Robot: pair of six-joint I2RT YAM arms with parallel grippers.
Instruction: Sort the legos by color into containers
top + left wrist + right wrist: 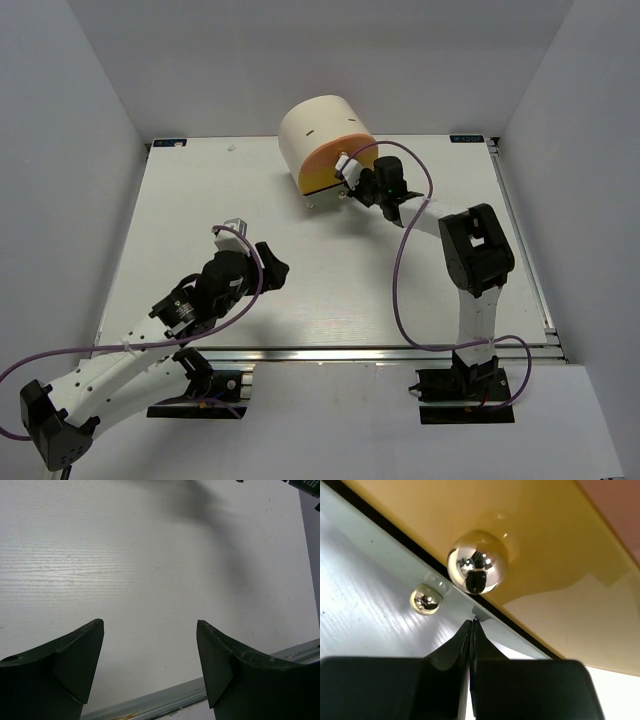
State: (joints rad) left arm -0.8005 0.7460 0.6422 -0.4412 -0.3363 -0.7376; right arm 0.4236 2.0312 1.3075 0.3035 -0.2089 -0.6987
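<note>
No legos in any view, so I judge sorting done or nearly, contents unseen: cream cabinet [318, 128] at far middle of table [330, 290], yellow drawer [560, 555] over grey-green drawer [365, 580], chrome knobs; my right claw [471, 625] pinched together at their seam, left claw [150, 625] apart over bare table.

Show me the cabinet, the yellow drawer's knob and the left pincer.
cabinet [322, 125], top external view, on its cream top.
yellow drawer's knob [477, 562], right wrist view, middle of the shiny ball.
left pincer [150, 624], left wrist view, midway between its open fingertips.
</note>
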